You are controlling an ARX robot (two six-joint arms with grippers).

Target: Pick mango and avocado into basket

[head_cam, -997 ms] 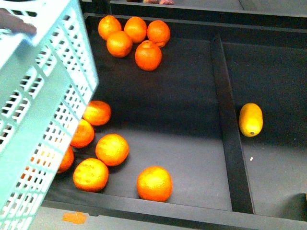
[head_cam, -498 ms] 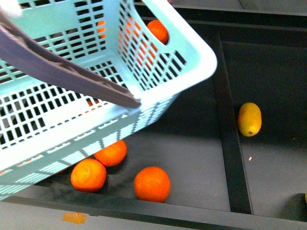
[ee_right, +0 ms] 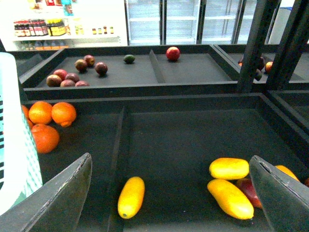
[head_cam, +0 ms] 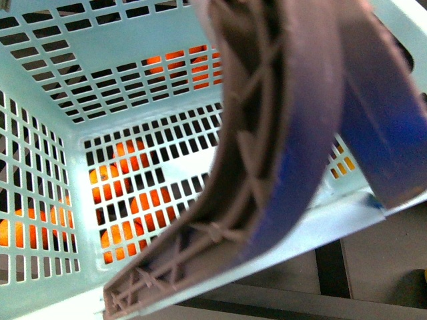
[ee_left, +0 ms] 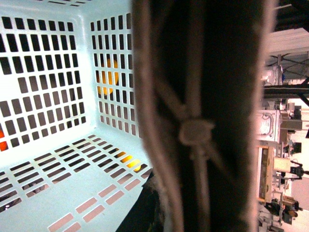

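Observation:
The light teal basket point(head_cam: 40, 200) fills the front view, tilted, with its brown ribbed handle point(head_cam: 280, 133) close across the middle. My left gripper is shut on that handle point(ee_left: 203, 121); its fingers are hidden behind it. The basket's inside point(ee_left: 48, 193) holds no fruit. My right gripper point(ee_right: 171, 203) is open above a dark tray. One mango point(ee_right: 131, 196) lies alone below it, and three more mangoes point(ee_right: 230, 198) lie to one side. A dark green avocado point(ee_right: 129, 59) lies in a far tray.
Oranges point(head_cam: 127, 200) show through the basket's lattice, and also in the right wrist view point(ee_right: 50, 113). Dark red fruits point(ee_right: 72, 75) and a red apple point(ee_right: 173, 53) lie in the far trays. Black dividers point(ee_right: 118, 145) separate the compartments. The basket's wall point(ee_right: 14, 145) stands beside the oranges.
The basket has swung up and across toward the front camera. It now fills that view and hides the mango and most of the oranges seen earlier.

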